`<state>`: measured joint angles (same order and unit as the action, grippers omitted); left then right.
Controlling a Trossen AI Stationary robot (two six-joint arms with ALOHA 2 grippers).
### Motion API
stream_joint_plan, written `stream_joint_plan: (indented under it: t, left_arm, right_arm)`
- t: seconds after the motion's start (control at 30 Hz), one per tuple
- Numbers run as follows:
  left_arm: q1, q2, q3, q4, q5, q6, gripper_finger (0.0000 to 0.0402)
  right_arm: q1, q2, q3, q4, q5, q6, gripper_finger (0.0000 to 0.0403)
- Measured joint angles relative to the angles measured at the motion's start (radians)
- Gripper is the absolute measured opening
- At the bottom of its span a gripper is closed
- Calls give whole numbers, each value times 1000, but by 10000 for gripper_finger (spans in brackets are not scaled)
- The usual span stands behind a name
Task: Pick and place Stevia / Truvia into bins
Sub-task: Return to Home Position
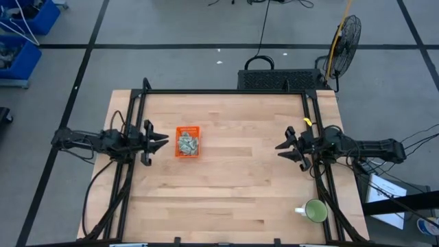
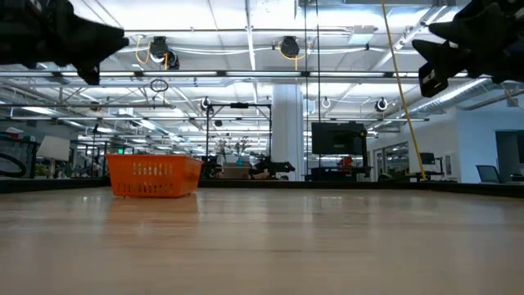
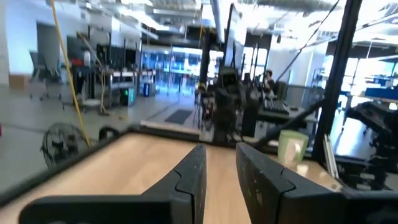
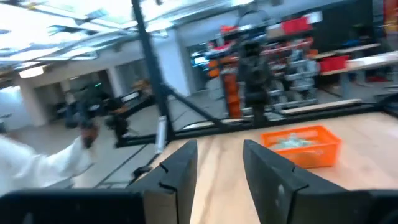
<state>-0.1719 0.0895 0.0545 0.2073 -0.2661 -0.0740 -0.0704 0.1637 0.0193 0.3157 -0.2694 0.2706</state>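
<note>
A: Sachets (image 1: pixel 188 144)?
B: Heaped inside the orange bin (image 1: pixel 187 141). Small flat paper rectangles, pale green and white, overlapping in a loose pile.

A: Bin shape, material?
B: Shallow rectangular tray, bright orange plastic, walls slotted like a basket when seen from the low camera. Flat on the pale wood-grain table (image 1: pixel 233 185).

A: Left gripper (image 1: pixel 163 143)?
B: Just beside the bin on the left arm's side, tips aimed at it, not touching. Raised off the table. Jaws parted, grasping nothing. Two dark matte angular fingers (image 3: pixel 189 177) with a clear gap between them in the left wrist camera.

A: Right gripper (image 1: pixel 282 148)?
B: Well apart from the bin, across the table, also pointed toward it and lifted clear of the wood. Jaws released, nothing between. Blocky dark fingers (image 4: pixel 177 168) in the right wrist camera, with the bin and its pale pile just past them.

A: Other stuff?
B: Round green mug (image 1: pixel 315 211) with a pale handle, smooth-sided, far from the bin near the right arm's base. Black wire-cage fan (image 1: pixel 346 34) on the floor off the table, farther from the bin than the right gripper.
</note>
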Motion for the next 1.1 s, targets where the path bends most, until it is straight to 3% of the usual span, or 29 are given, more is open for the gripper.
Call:
stream_joint_plan:
  t: [0.27, 1.1]
  left_arm:
    - [0, 4, -44, -101, -23, -95, 93]
    - [0, 10, -43, -149, -23, -84, 93]
  right_arm:
    - [0, 9, -2, -98, 139, -5, 125]
    - [0, 9, -4, -126, 139, 2, 125]
